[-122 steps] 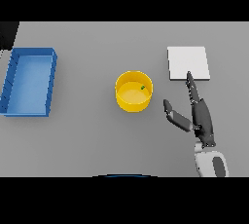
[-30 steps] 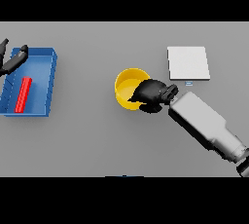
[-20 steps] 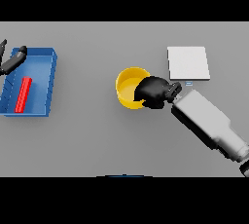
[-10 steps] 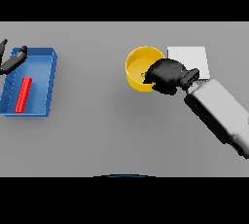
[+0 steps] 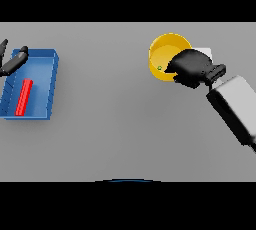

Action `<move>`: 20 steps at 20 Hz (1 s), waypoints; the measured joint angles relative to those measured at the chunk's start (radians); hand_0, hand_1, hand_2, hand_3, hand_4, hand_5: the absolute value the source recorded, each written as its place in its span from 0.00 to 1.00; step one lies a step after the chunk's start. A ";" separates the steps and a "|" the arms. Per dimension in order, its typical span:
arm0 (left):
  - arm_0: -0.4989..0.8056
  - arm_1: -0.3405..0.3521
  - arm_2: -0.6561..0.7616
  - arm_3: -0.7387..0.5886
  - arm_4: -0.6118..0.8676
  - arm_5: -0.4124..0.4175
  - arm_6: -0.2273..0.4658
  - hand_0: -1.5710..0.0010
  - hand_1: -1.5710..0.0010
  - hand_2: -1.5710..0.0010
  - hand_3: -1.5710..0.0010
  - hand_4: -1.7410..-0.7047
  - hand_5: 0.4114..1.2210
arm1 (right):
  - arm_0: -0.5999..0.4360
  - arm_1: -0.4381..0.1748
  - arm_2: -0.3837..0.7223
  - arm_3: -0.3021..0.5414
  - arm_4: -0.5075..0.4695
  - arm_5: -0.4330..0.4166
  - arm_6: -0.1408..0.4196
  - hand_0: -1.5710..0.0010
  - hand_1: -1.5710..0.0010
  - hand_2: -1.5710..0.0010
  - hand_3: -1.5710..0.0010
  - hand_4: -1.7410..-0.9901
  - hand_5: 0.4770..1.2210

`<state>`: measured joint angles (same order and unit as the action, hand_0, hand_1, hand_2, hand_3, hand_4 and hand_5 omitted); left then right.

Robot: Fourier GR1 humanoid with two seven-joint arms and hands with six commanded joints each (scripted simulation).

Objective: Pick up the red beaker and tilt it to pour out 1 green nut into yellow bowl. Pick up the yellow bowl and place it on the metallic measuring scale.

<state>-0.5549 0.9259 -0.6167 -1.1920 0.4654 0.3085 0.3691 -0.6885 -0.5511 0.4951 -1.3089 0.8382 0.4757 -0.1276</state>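
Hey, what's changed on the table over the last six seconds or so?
The right hand took hold of the yellow bowl and carried it up and rightward, over the white scale. The red beaker now lies in the blue bin, with the left hand at its far-left corner. The bin stayed put.

The yellow bowl [image 5: 167, 54] sits upright with one small green nut [image 5: 159, 67] inside, its right rim overlapping the white scale [image 5: 204, 52]. The red beaker [image 5: 23, 97] lies on its side in the blue tray [image 5: 46, 85] at far left
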 measured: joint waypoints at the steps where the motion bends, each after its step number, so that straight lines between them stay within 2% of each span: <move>1: 0.000 -0.002 -0.005 0.001 -0.007 0.008 0.010 1.00 1.00 1.00 1.00 0.98 0.38 | 0.003 0.002 -0.010 0.020 -0.003 -0.010 0.006 0.00 0.00 0.03 0.27 0.00 1.00; 3: -0.004 0.001 -0.010 -0.009 -0.008 0.010 0.032 1.00 1.00 1.00 1.00 0.97 0.39 | -0.008 0.005 -0.025 0.085 0.005 -0.047 -0.002 0.00 0.00 0.02 0.27 0.00 1.00; 6: 0.004 0.002 -0.002 -0.013 0.003 0.009 0.027 1.00 1.00 1.00 1.00 0.97 0.40 | -0.025 -0.019 -0.045 0.160 0.020 -0.103 -0.050 0.00 0.00 0.01 0.27 0.00 1.00; 9: -0.001 0.008 -0.005 -0.007 -0.004 0.004 0.037 1.00 1.00 1.00 1.00 0.98 0.40 | -0.043 -0.016 -0.068 0.256 0.027 -0.134 -0.035 0.00 0.00 0.03 0.26 0.00 1.00; 10: 0.010 0.017 -0.005 -0.023 -0.001 0.005 0.033 1.00 1.00 1.00 1.00 0.99 0.39 | -0.043 -0.016 -0.070 0.282 0.027 -0.144 -0.051 0.00 0.00 0.05 0.26 0.00 1.00; 15: 0.020 0.017 -0.004 -0.034 0.003 0.018 0.041 1.00 1.00 1.00 1.00 0.98 0.37 | -0.075 0.012 -0.096 0.439 0.034 -0.195 -0.064 0.00 0.00 0.08 0.16 0.00 1.00; 19: 0.008 0.019 -0.009 -0.034 0.000 0.008 0.056 1.00 1.00 1.00 1.00 0.98 0.37 | -0.094 0.043 -0.111 0.526 0.026 -0.212 -0.078 0.01 0.00 0.11 0.10 0.00 1.00; 20: 0.020 0.024 -0.001 -0.035 0.008 0.007 0.040 1.00 1.00 1.00 1.00 0.98 0.37 | -0.091 0.039 -0.116 0.534 0.016 -0.201 -0.094 0.03 0.00 0.12 0.08 0.00 1.00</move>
<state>-0.5351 0.9495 -0.6176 -1.2272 0.4732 0.3153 0.4090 -0.7800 -0.5121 0.3792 -0.7753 0.8542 0.2751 -0.2213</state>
